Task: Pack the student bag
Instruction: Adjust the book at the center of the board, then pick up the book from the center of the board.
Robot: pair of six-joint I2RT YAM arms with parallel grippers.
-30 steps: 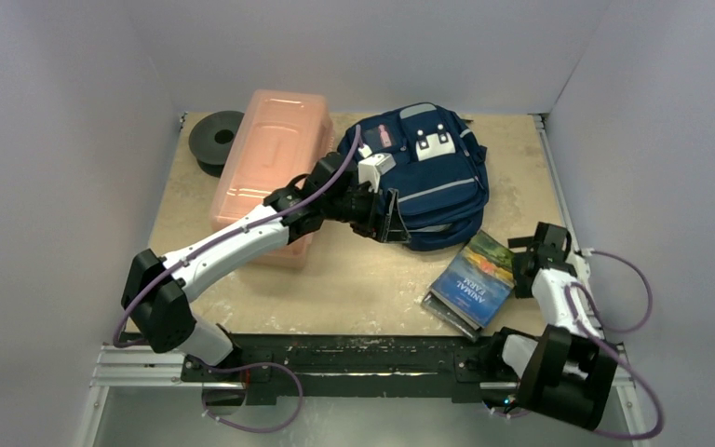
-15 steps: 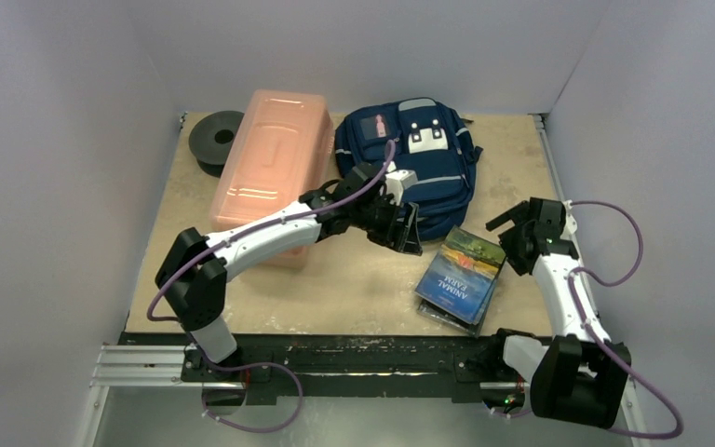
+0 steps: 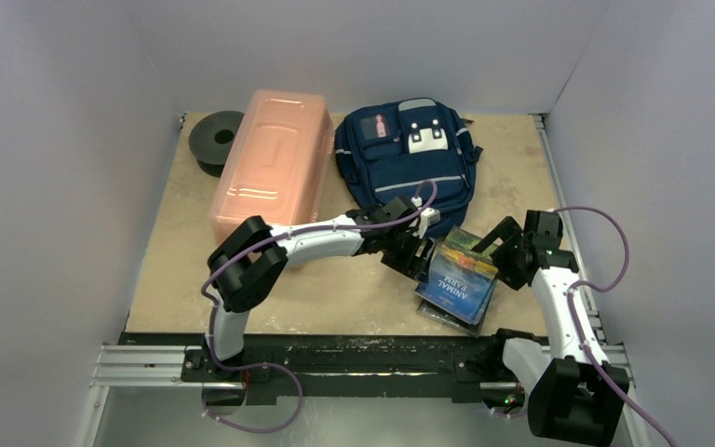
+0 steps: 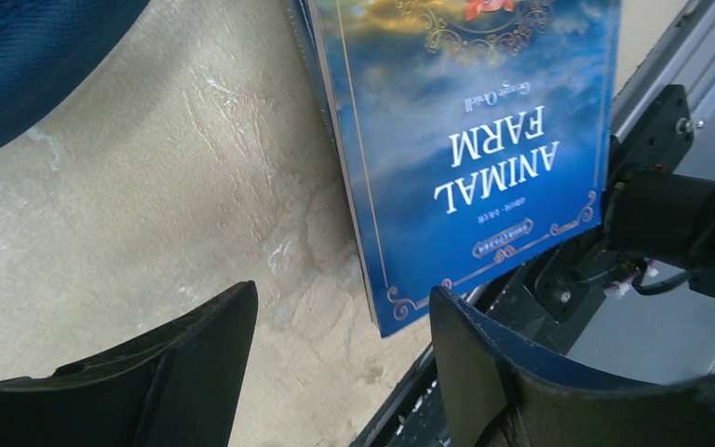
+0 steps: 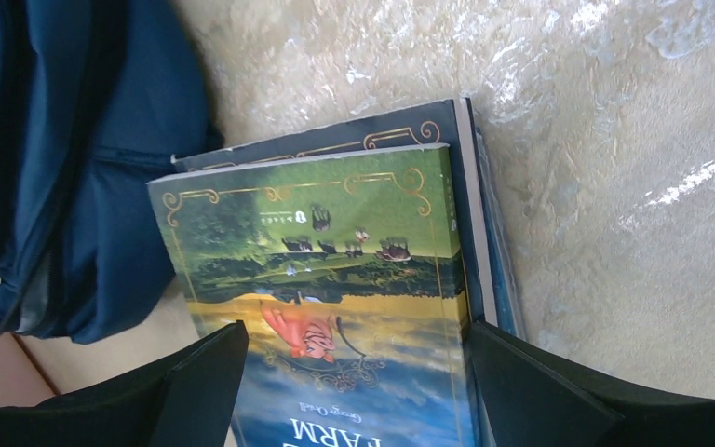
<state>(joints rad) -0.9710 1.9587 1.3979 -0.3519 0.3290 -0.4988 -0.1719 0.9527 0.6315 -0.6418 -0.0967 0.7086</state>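
Top external: my left gripper [image 3: 418,259] and right gripper [image 3: 505,253], both open and empty, flank the blue paperback book [image 3: 461,279] by the navy fabric backpack [image 3: 400,168].

Your right gripper [image 5: 358,358] hangs over the Animal Farm book [image 5: 335,279], jaws spread wide, with a black finger [image 5: 195,391] on either side of the cover. That book lies on a darker blue book [image 5: 335,144] on the beige table [image 5: 614,140]. The student bag [image 5: 74,168] sits just beside their corner
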